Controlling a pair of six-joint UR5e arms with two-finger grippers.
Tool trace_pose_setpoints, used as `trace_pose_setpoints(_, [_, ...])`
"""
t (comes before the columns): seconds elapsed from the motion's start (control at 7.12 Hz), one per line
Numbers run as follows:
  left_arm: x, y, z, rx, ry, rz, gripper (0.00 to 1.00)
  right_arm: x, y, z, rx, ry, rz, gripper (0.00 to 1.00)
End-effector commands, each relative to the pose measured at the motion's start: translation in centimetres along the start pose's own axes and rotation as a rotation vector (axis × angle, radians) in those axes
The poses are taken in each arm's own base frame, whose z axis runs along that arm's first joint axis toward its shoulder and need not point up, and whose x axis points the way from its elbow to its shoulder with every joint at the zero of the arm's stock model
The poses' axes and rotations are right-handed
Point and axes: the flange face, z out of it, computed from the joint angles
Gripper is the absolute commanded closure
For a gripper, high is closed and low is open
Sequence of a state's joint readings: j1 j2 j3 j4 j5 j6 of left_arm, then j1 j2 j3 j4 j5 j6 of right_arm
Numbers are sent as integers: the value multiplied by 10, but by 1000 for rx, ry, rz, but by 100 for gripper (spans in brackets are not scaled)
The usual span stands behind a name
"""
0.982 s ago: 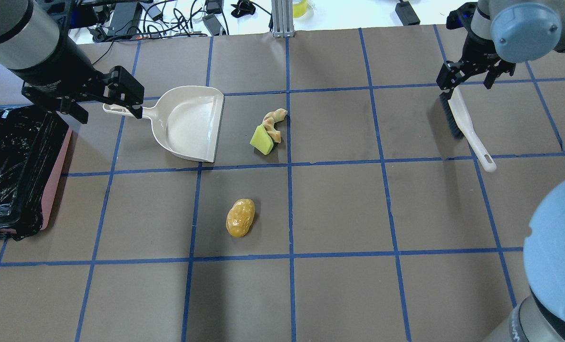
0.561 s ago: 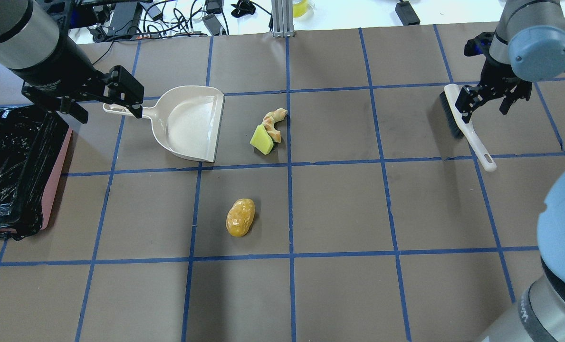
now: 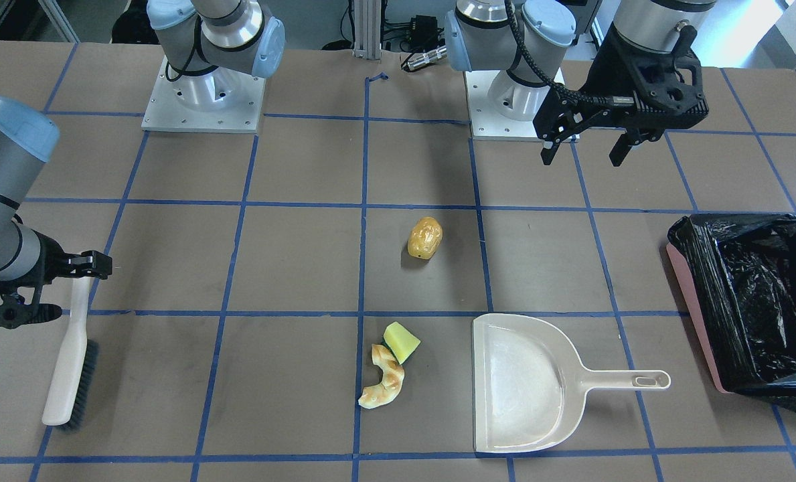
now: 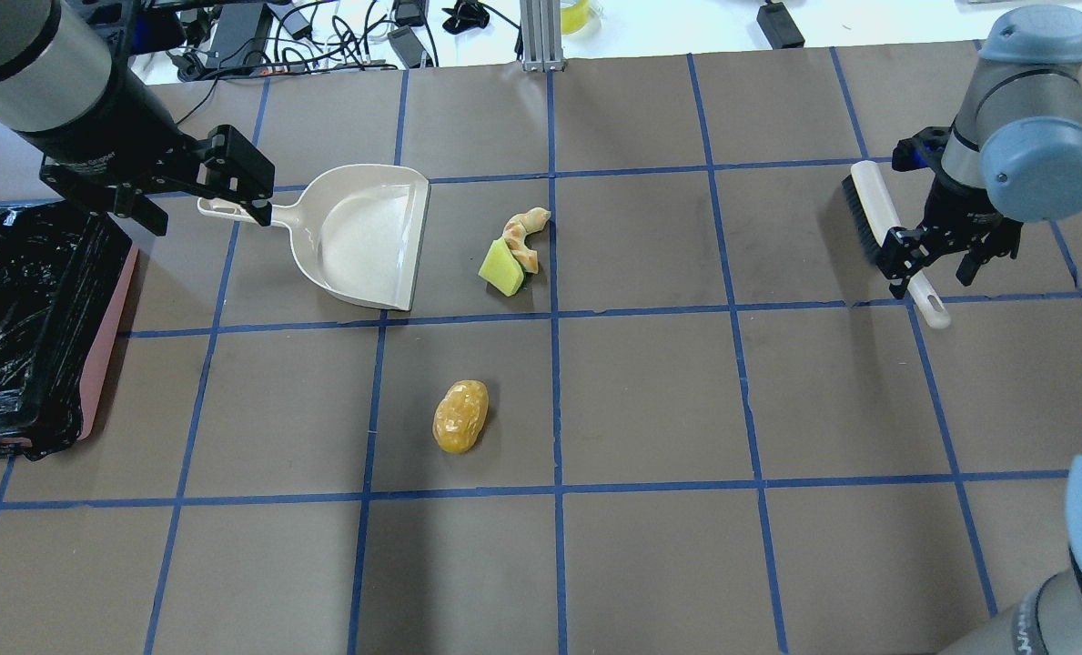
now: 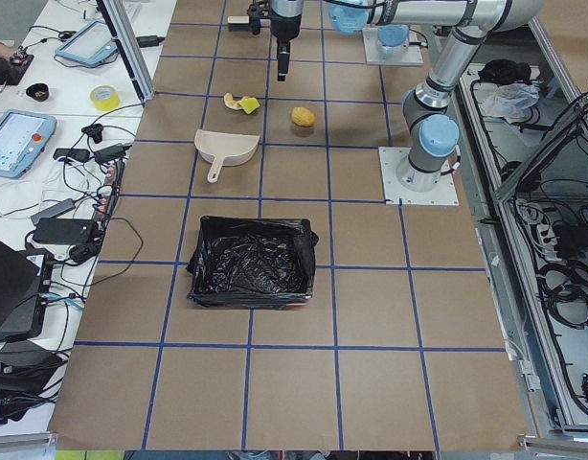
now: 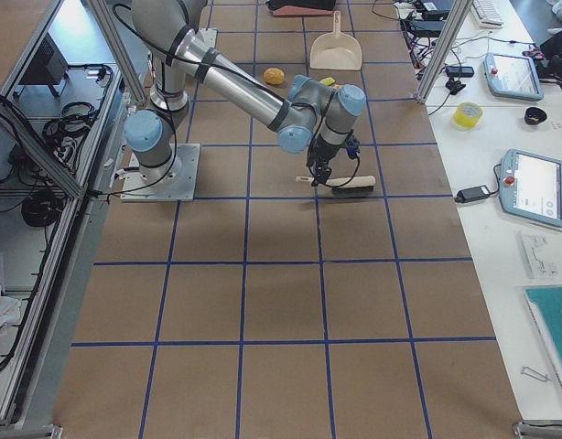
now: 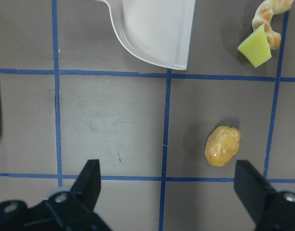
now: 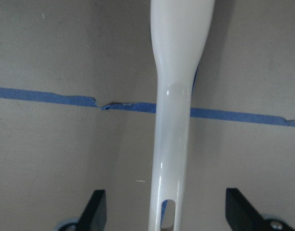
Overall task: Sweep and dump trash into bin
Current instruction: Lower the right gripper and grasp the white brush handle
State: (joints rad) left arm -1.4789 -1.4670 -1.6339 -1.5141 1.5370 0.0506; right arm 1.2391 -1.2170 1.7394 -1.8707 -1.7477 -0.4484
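Right gripper (image 4: 930, 277) spread, straddling white brush handle (image 8: 178, 120), no contact. Left gripper (image 3: 584, 152) spread wide, empty, raised above table (image 4: 777, 409). Golden-brown lump (image 4: 460, 417), yellow-green wedge (image 4: 501, 268), pastry (image 4: 524, 232) lie near dustpan (image 4: 363, 232).

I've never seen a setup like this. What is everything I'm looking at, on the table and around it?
table: one, brown with a blue tape grid, under everything.
golden-brown lump: one, glossy, alone near the table's middle.
croissant-like pastry: one, tan, curved, further out than the lump.
yellow-green wedge: one, lying against the pastry.
dustpan: one, beige, empty, mouth facing wedge and pastry.
brush: one, white with dark bristles, on the robot's right side.
bin: one, pink with black bag liner, at the robot's left end.
cables and gadgets: several, mostly black, on the bench beyond.
left claw: one, black, open, raised near the dustpan.
right claw: one, black, open, astride the brush handle.
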Motion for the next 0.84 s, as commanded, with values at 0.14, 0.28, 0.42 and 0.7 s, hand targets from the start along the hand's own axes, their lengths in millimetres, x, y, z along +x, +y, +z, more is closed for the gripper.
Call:
trace_pose_setpoints(0.14, [-1, 0, 0, 1, 0, -2, 0, 3, 5, 15, -24, -18, -24, 21])
trace_pose_setpoints(0.28, [-1, -1, 0, -1, 0, 0, 0, 5, 7, 20, -31, -23, -21, 22])
trace_pose_setpoints(0.42, [-1, -1, -1, 2, 1, -3, 0, 5, 8, 21, -32, -24, -18, 25])
trace_pose_setpoints(0.7, [-2, -2, -2, 6, 2, -3, 0, 5, 7, 21, -31, -23, -13, 41])
